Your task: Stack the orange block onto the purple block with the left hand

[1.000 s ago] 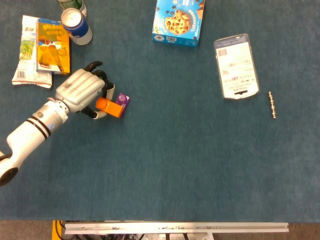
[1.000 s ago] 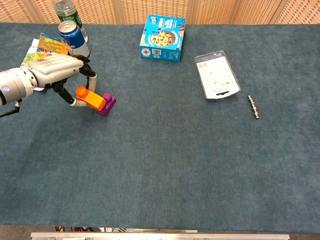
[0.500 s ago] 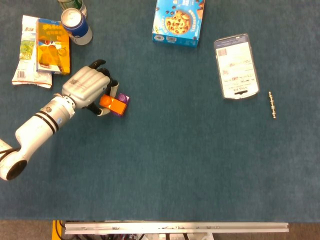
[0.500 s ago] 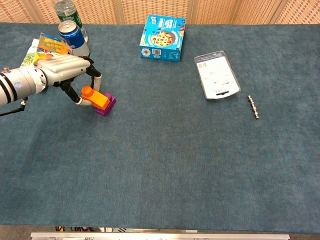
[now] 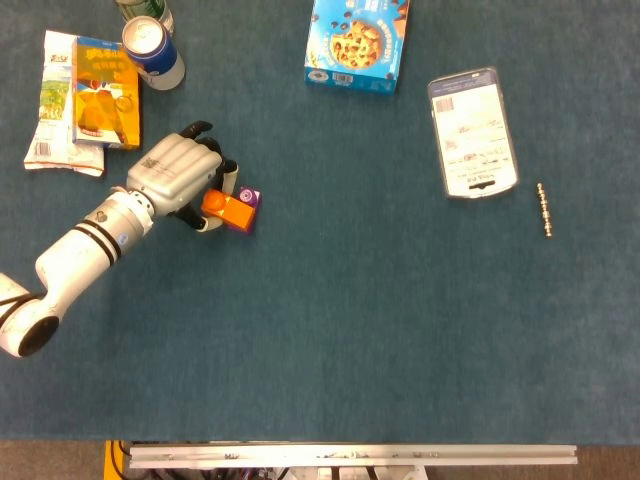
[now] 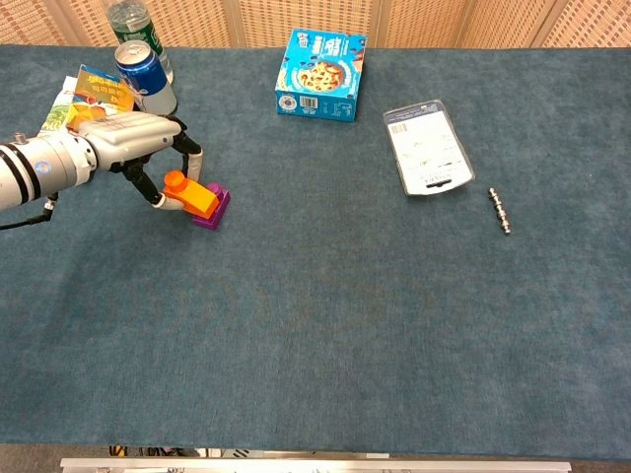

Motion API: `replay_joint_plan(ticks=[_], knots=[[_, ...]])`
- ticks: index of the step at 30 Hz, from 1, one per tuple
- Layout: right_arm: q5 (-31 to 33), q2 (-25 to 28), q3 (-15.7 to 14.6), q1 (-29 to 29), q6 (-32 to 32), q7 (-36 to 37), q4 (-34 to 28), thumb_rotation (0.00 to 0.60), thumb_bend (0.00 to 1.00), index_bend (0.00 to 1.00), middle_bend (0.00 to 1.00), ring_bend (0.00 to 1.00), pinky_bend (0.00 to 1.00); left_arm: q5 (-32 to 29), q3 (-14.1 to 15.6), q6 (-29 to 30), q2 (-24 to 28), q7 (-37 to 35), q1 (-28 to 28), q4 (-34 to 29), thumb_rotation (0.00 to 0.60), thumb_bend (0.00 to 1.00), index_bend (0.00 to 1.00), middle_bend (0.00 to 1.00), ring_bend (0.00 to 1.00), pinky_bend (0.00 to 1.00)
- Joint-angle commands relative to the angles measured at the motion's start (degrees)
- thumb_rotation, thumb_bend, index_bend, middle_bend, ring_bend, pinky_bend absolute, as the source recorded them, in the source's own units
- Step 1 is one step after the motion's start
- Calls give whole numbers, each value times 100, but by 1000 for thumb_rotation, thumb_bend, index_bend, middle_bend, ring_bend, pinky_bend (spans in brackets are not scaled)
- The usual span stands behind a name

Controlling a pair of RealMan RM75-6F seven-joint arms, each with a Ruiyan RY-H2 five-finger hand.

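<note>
My left hand [image 5: 178,178] [image 6: 126,141] reaches in from the left and pinches the orange block [image 5: 226,208] [image 6: 193,194] between thumb and fingers. The orange block rests on top of the purple block [image 5: 250,198] [image 6: 215,209], tilted a little, with its left end sticking out past the purple one. Only the purple block's right edge, base and round stud show around it. The right hand appears in neither view.
A blue soda can [image 5: 153,52] [image 6: 146,76], a green bottle [image 6: 132,22] and snack packets [image 5: 84,100] lie at the far left behind my hand. A blue cookie box [image 5: 358,41] [image 6: 320,61], a flat blister pack [image 5: 472,131] and a small metal bolt [image 5: 544,209] lie further right.
My left hand moved the orange block a little right and down over the purple block. In the last half second it has barely shifted.
</note>
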Motion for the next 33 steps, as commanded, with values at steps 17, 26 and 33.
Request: replay_joint_plan(ticks=[17, 26, 33], knots=[[22, -7, 7, -27, 11, 38, 57, 600, 204, 506, 507, 436, 469, -46, 25, 168, -242, -42, 116, 202, 600, 202, 481, 499, 249, 70], [8, -11, 6, -29, 11, 43, 67, 600, 205, 506, 507, 436, 469, -37, 55, 344, -383, 30, 234, 317, 600, 202, 481, 500, 248, 70], [8, -5, 7, -38, 19, 37, 60, 600, 204, 506, 507, 436, 469, -69, 56, 450, -477, 182, 310, 401, 600, 201, 482, 501, 248, 70]])
